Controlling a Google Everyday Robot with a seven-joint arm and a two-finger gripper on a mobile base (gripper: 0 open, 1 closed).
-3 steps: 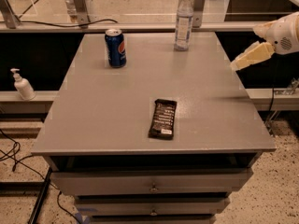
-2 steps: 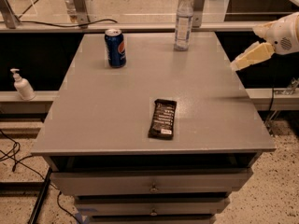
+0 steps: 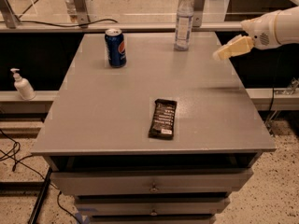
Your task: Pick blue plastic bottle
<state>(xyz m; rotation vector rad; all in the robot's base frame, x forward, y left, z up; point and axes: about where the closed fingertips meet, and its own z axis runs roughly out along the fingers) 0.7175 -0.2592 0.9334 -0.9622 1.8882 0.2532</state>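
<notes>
Grey surface (image 3: 117, 106) takes up the middle of the frame. At upper right a white arm is cut off by the edge; its gripper (image 3: 218, 55) hangs over the surface's right rim, empty, and I cannot tell how wide it stands. The blue plastic bottle (image 3: 183, 22) stands upright at top centre, near the gripper but apart from it. The Pepsi can (image 3: 115, 48) is at upper left and a dark snack bar (image 3: 163, 119) lies centre, its label unreadable.

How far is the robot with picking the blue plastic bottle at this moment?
Done: nothing visible yet; the blue plastic bottle stands upright near the far edge of the grey tabletop. In hand: the pincer hangs over the tabletop's right edge, apart from the bottle and carrying nothing. Left: reach the bottle, grasp it, lift it.
</notes>
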